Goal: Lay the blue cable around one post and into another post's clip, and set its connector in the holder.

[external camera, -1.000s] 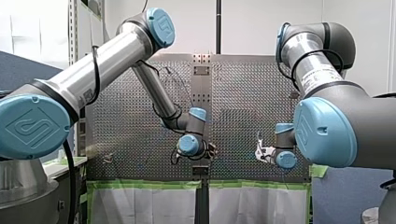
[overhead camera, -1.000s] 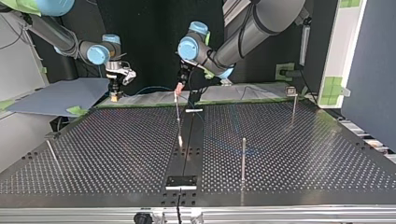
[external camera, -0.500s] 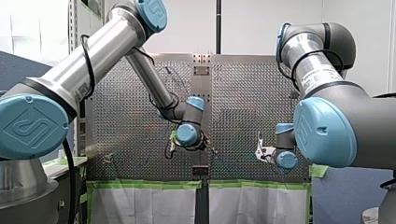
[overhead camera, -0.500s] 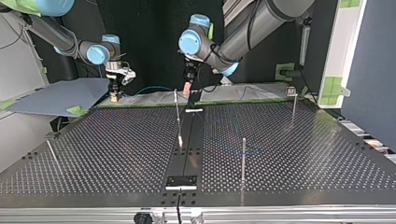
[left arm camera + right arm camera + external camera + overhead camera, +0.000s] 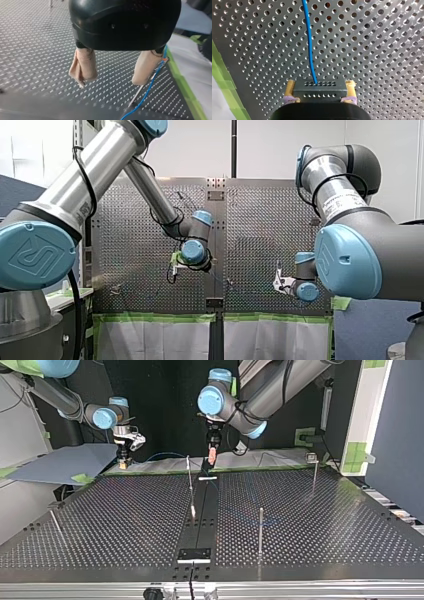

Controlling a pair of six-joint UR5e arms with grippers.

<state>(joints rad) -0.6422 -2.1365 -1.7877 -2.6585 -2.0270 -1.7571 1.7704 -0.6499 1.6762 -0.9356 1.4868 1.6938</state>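
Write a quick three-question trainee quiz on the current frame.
1. True or false: my right pincer is shut on the black connector.
2. Fill in: the cable leaving the connector is ____.
3. What sits between the fingers of my left pincer? A) the connector B) the cable C) nothing

Key: 1 true; 2 blue; 3 C.

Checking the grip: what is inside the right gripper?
A black connector, clamped between yellow pads, blue cable leaving it. The gripper hides its rear.
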